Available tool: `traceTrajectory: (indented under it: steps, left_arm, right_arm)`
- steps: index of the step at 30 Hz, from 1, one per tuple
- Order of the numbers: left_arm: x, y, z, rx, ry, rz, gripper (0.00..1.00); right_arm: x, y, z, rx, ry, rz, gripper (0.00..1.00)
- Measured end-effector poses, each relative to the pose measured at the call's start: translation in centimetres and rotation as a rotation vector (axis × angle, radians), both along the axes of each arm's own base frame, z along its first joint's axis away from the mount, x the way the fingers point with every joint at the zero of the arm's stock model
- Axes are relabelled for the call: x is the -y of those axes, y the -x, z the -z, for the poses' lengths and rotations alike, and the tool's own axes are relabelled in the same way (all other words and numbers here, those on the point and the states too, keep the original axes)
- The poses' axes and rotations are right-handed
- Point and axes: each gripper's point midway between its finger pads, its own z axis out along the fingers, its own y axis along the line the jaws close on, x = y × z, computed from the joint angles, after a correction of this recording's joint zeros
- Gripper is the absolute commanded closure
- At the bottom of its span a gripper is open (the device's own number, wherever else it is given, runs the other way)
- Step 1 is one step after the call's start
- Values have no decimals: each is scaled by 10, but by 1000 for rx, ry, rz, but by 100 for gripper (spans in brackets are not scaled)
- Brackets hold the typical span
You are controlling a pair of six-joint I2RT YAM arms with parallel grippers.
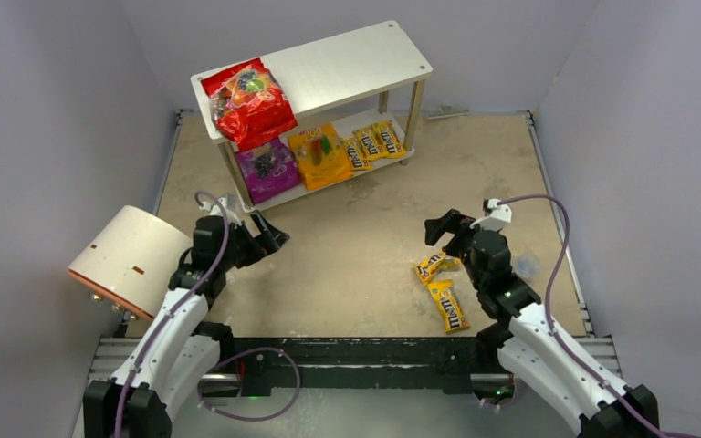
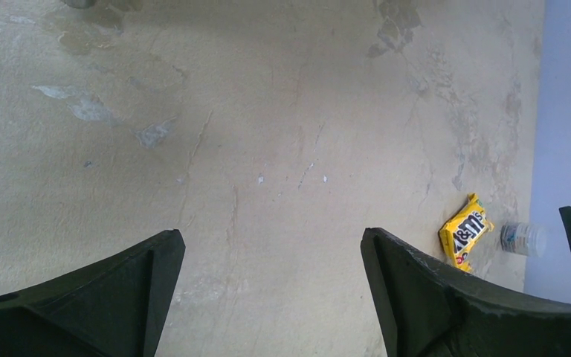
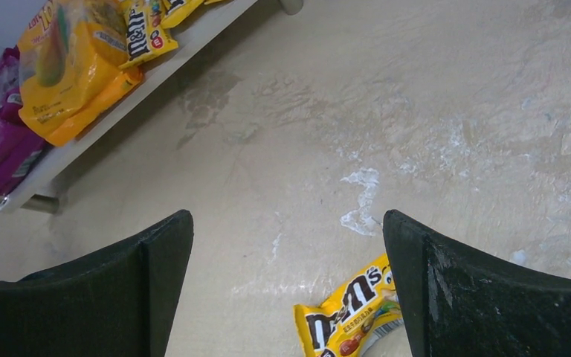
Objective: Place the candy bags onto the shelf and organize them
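Yellow packets (image 1: 448, 306) beside right gripper (image 1: 443, 239), jaws apart

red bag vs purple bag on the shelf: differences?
The red bag lies on the top board of the shelf, hanging over its front edge; the purple bag lies on the lower board. The red bag looks larger than the purple bag. Both are glossy, at the shelf's left end.

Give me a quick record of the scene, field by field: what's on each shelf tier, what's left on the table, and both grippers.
top tier: red bag, at the left end of the shelf
lower tier: purple bag, orange-yellow bag, small M&M's packets
table: two loose M&M's packets
left gripper: open, empty
right gripper: open, empty
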Motion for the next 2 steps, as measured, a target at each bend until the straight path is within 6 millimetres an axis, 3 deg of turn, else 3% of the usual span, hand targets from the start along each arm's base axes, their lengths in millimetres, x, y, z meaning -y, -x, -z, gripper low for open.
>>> traceTrajectory:
  steps: [2]
  left_arm:
    - [-1,0,0,0,-3,-5,4]
  right_arm:
    - [0,1,2,-1,3,-1,1]
